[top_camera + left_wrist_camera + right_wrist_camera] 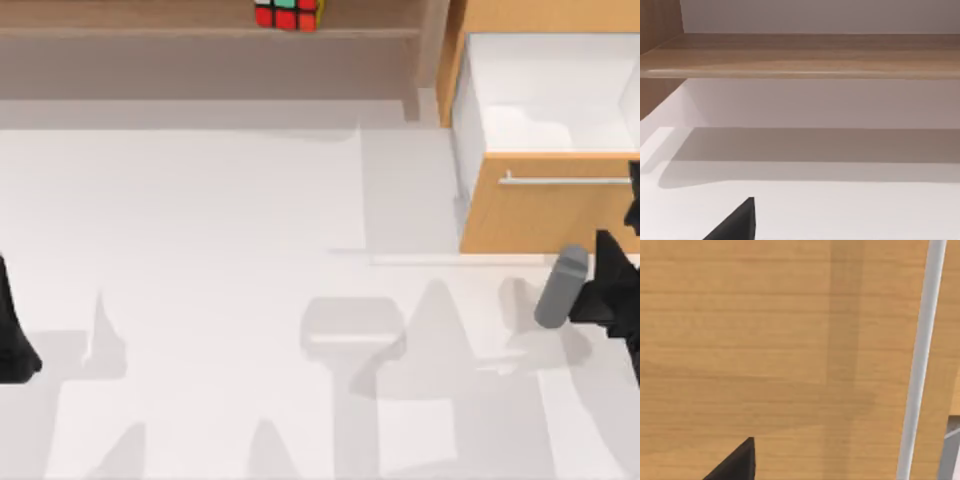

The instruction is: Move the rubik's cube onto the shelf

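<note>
The small rubik's cube [288, 13], black-edged with red, green, yellow and white stickers showing, sits on the long light-brown wooden shelf [150, 32] at the far edge of the table, well away from both arms. It rests on the board itself, above the grey-brown recess, so judged from how things lie the move asked for looks done.

The left arm [12, 325] sits low at the table's left edge, far from the cube. Its wrist view looks across the white table [840, 210] at the shelf board's front edge [800, 72] and the shaded recess beneath it; a black finger tip [737, 222] pokes into that view, but whether that gripper is released or clenched I cannot tell.

The right arm [610, 285] is at the table's right edge, close in front of the orange-tan drawer cabinet [530, 215], whose white-lined drawer [550, 95] stands pulled out. Its wrist view faces the wooden drawer front, with the thin metal handle [920, 365] running well to the right of one black finger tip [737, 462]. Nothing shows whether this gripper is released or clenched either; no object appears between its fingers.

The left arm being low and apart from the shelf fits a parked pose, I judge, with the cube left to rest unsupported on the board.
</note>
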You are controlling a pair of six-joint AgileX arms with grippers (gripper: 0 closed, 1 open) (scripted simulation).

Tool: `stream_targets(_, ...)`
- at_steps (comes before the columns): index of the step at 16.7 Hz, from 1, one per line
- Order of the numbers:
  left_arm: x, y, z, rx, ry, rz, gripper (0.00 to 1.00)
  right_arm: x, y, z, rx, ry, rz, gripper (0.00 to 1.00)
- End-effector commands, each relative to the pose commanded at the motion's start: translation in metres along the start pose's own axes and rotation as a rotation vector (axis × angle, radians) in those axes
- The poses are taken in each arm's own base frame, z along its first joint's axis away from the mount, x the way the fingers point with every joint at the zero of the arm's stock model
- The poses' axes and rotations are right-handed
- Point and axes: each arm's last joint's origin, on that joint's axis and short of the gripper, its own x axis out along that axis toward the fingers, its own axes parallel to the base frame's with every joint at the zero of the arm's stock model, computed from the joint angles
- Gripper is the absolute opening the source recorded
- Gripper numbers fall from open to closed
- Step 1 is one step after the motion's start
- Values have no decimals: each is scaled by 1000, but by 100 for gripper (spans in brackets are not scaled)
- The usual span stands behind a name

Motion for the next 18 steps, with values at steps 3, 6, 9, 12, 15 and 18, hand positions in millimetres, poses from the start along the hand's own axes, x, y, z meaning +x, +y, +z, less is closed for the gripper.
stream_targets(3, 0, 0, 0, 0, 0, 0, 100, 0, 4, 0, -6, -1, 17, 100)
stream_targets(6, 0, 0, 0, 0, 0, 0, 100, 8, 1, 1, 1, 0, -1, 100)
stream_targets(9, 0, 0, 0, 0, 0, 0, 100, 17, 1, 0, 0, 0, 0, 100)
stream_targets(12, 0, 0, 0, 0, 0, 0, 100, 24, 0, 0, 0, 0, 0, 100)
stream_targets(15, 0, 0, 0, 0, 0, 0, 100, 25, 0, 0, 0, 0, 0, 100)
stream_targets(18, 0, 0, 0, 0, 0, 0, 100, 25, 0, 0, 0, 0, 0, 85)
